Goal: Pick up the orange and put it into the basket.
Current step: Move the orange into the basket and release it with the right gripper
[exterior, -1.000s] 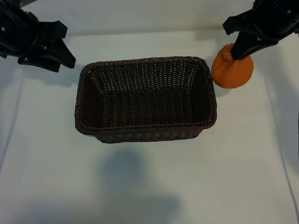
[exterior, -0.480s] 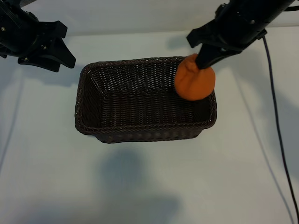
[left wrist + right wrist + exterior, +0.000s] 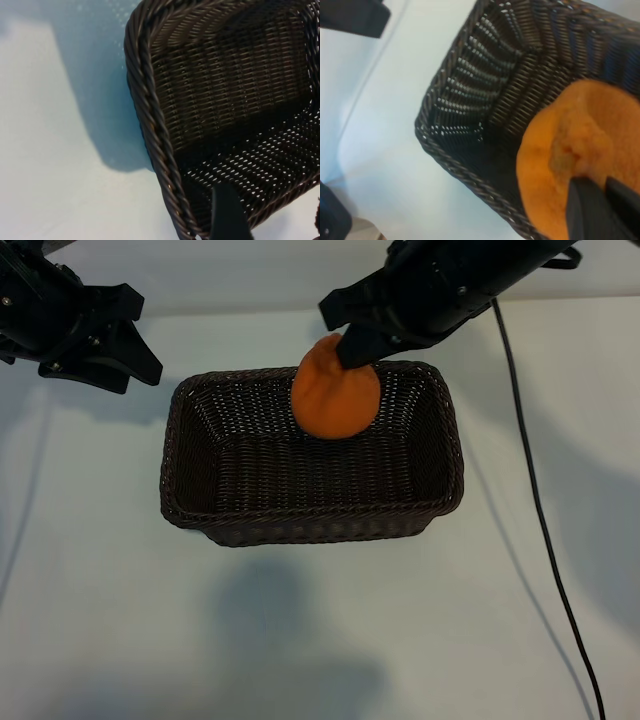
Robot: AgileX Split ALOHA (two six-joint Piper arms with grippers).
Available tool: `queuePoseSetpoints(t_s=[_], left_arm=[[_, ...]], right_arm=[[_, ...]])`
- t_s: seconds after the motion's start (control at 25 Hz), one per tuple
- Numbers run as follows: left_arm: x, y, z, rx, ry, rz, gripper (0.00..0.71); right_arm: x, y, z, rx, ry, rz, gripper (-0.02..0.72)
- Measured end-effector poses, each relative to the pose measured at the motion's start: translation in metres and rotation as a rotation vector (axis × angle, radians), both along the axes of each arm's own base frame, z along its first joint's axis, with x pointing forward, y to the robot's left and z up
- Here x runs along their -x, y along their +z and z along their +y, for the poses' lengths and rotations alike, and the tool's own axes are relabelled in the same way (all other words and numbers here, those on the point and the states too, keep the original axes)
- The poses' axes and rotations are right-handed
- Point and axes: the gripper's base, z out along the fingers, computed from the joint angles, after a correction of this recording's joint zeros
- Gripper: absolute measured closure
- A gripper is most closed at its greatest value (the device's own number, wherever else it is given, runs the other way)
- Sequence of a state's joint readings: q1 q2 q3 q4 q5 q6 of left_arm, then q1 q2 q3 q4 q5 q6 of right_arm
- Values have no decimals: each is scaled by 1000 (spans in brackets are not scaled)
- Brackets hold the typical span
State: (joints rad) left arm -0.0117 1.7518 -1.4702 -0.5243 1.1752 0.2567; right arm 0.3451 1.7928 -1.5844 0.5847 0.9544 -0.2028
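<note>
Since one second ago the right gripper point(image 3: 352, 348) has carried the orange point(image 3: 335, 390) from a position just outside the basket's right end, across the rim, to a position above the interior near the far wall; half a second ago the fruit was over the right end of the basket point(image 3: 310, 530). The right gripper pinches the orange at its knobbly stem end, fingers pressed tightly on that protrusion, and the fruit hangs below it, clear of the basket floor. The left gripper point(image 3: 135, 335) has stayed parked off the basket's far left corner, fingers spread and holding nothing. The basket has not shifted. The orange is round, matte orange, with a dimpled skin and a bumpy raised stem end, visible close up in the right wrist view point(image 3: 575, 155). The basket is dark brown woven wicker, rectangular with rounded corners and a braided rim, seen in the left wrist view point(image 3: 150, 100). The worktop point(image 3: 320, 640) is plain white and carries soft shadows. A black cable point(image 3: 540, 520) hangs from the right arm above the worktop to the right of the basket.
</note>
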Motion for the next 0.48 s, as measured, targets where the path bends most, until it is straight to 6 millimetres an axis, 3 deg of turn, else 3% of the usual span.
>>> queuePoseSetpoints(t_s=[0.48], left_arm=[[0, 0, 0, 0, 0, 0, 252]], right_arm=[[-11, -27, 17, 24, 29, -10, 666]])
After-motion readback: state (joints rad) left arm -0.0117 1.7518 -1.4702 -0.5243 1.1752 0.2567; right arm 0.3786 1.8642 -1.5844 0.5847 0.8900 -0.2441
